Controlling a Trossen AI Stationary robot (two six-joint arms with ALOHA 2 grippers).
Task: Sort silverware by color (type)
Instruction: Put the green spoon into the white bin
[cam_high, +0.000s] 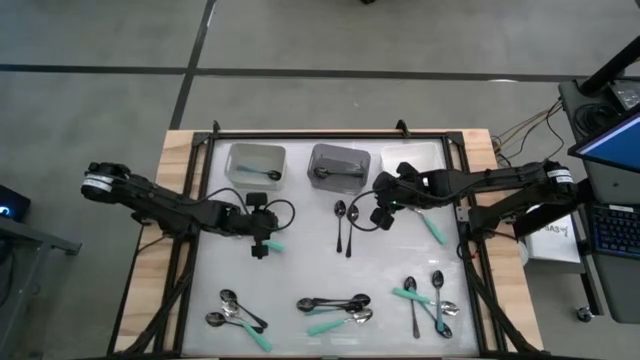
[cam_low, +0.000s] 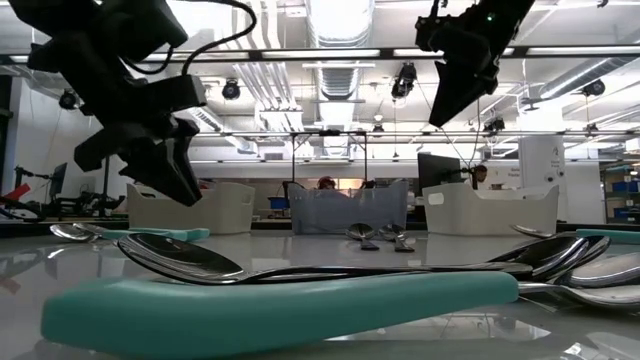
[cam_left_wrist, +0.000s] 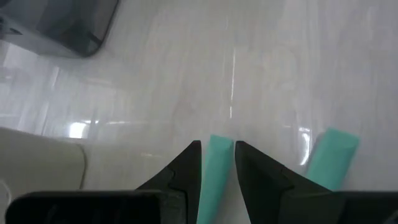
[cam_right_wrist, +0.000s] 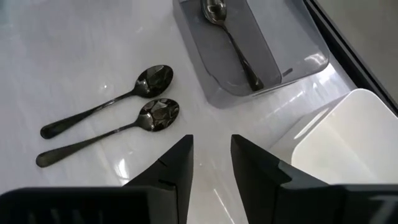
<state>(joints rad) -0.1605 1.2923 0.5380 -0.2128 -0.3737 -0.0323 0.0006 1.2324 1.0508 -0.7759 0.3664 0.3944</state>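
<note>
Sorting is only just getting going. Three bins are sitting along the far edge of the bench (cam_high: 300, 260): the left bin (cam_high: 256, 163) is holding one teal-handled spoon (cam_high: 262, 176), the middle grey bin (cam_high: 338, 166) is holding one black spoon (cam_right_wrist: 231, 38), and the right white bin (cam_high: 412, 160) is showing nothing inside that I can make out. Everything else is lying loose. Two black spoons (cam_right_wrist: 106, 124) are resting side by side just near of the grey bin; a teal-handled one (cam_high: 433, 228) is lying to the right of them; mixed clusters are waiting along the near edge, at near left (cam_high: 236, 315), near centre (cam_high: 337, 309) and near right (cam_high: 428, 300). The left hand (cam_left_wrist: 217, 163) is hovering over the left-centre of the bench with its fingers parted over a teal handle (cam_left_wrist: 213, 167), so one more teal spoon is judged to be next for the left bin; a second teal handle (cam_left_wrist: 328, 155) is lying beside it on the bench. The right hand (cam_right_wrist: 211, 158) is hanging over the bench just right of the pair of black spoons, fingers apart and holding nothing, likely lining up for one of those two. By my count, well over a dozen spoons are awaiting sorting.
</note>
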